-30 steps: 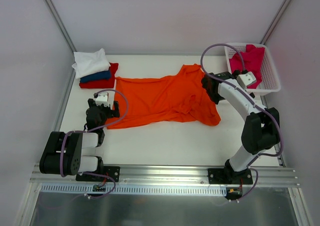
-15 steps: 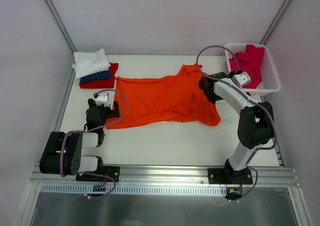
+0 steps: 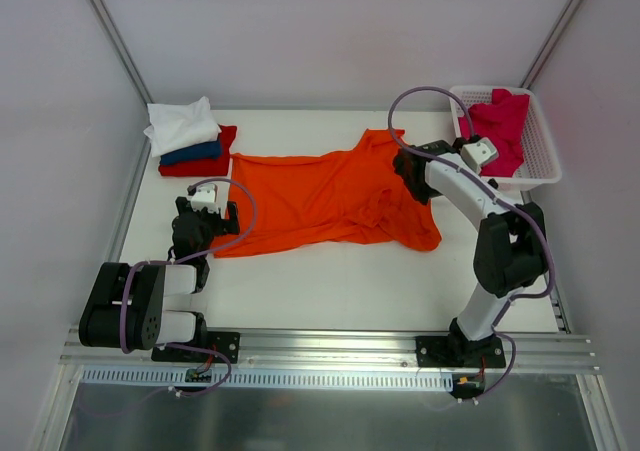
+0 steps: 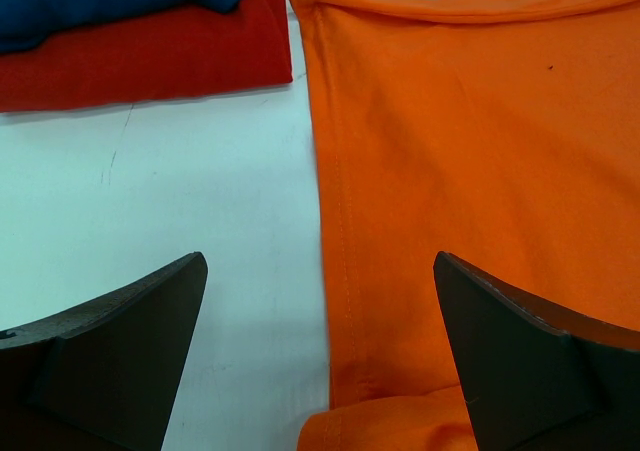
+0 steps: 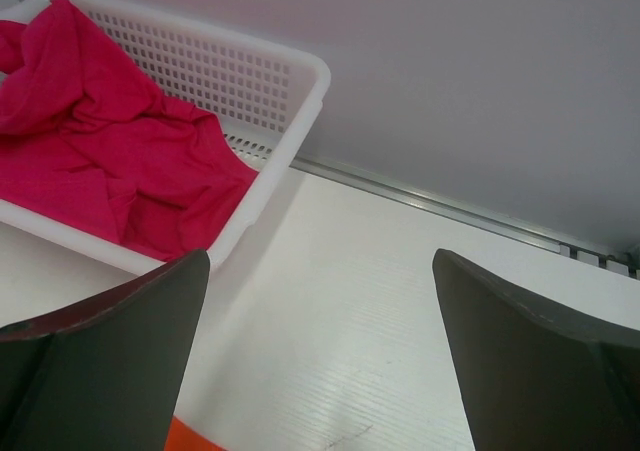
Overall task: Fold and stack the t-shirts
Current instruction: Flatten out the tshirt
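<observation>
Your orange t-shirt (image 3: 320, 196) lies spread across the middle of the worktop (image 3: 330, 281), its length running left to right. The left part is fairly flat, while the right end is rumpled and bunched into folds.

Your left pincer (image 4: 318, 261) is spread wide and grips nothing. It sits low at the left edge of the orange t-shirt. In the left wrist view the stitched edge of the cloth runs up between the two fingers, and a bit of cloth is turned over at the bottom of that view.

Your right pincer (image 5: 320, 256) is also spread wide and empty. It sits just to the right of the orange t-shirt, and its camera looks toward the white lattice basket (image 3: 545, 166).

A crimson-pink t-shirt (image 3: 497, 121) lies crumpled in that basket at the far right corner, partly draped over the rim.

At the far left corner you have a folded stack: a white t-shirt (image 3: 182, 123) on top, a dark blue t-shirt (image 3: 192, 153) under it and a red t-shirt (image 3: 225, 139) at the bottom. The stack lies just beside the orange t-shirt's far left corner.
</observation>
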Robot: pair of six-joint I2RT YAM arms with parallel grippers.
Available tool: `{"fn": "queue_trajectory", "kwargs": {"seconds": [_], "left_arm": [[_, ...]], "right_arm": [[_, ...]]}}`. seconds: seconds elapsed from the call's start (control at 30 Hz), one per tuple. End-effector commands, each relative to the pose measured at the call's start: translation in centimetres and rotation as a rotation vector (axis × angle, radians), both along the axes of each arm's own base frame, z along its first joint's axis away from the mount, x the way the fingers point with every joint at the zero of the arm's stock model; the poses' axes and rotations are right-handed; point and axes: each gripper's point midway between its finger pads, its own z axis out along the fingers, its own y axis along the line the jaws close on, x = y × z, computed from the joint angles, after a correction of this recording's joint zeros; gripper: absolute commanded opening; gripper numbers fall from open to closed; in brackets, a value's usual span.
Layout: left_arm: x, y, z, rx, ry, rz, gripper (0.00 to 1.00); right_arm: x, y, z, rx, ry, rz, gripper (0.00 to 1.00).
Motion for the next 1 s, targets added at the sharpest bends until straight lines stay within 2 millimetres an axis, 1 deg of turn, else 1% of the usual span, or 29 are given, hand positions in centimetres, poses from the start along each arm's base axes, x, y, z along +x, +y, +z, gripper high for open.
{"fn": "queue_trajectory", "kwargs": {"seconds": [0.0,0.03,0.1,0.13,0.2,0.3,0.43,0.53,0.6,0.7,0.87,0.9,0.97], "left_arm": [[0.8,-0.1,1.8,-0.016,-0.066,-0.01,0.99],[0.8,-0.1,1.8,-0.016,-0.066,-0.01,0.99],[0.8,-0.1,1.8,-0.017,-0.065,-0.009,0.99],[0.8,-0.1,1.8,-0.016,-0.066,-0.01,0.99],[0.8,-0.1,1.8,-0.016,-0.064,-0.01,0.99],[0.8,-0.1,1.8,-0.016,-0.064,-0.01,0.99],[0.8,-0.1,1.8,-0.016,-0.064,-0.009,0.99],[0.8,0.0,1.8,-0.016,-0.066,-0.008,0.99],[0.8,-0.1,1.8,-0.016,-0.066,-0.01,0.99],[0.8,-0.1,1.8,-0.016,-0.066,-0.01,0.99],[0.8,-0.1,1.8,-0.016,-0.066,-0.01,0.99],[0.8,-0.1,1.8,-0.017,-0.064,-0.009,0.99],[0.8,-0.1,1.8,-0.016,-0.064,-0.01,0.99]], "right_arm": [[-0.5,-0.5,5.3,-0.318,0.229,0.096,0.99],[-0.1,0.0,4.6,-0.321,0.259,0.103,0.99],[0.4,0.5,4.4,-0.326,0.28,0.109,0.99],[0.7,1.0,4.0,-0.33,0.296,0.117,0.99],[0.9,1.2,4.0,-0.33,0.287,0.124,0.99],[0.8,1.3,4.9,-0.325,0.236,0.131,0.99],[0.6,1.4,7.2,-0.347,0.144,0.153,1.0],[0.3,1.8,8.8,-0.338,0.054,0.174,0.99],[0.0,1.9,9.7,-0.302,-0.023,0.18,0.99],[-0.2,2.6,10.6,-0.272,-0.096,0.204,0.99],[0.0,4.9,11.1,-0.221,-0.187,0.266,0.99],[0.2,5.3,11.1,-0.194,-0.238,0.277,0.99],[0.1,6.1,11.4,-0.166,-0.284,0.302,0.99]]}}
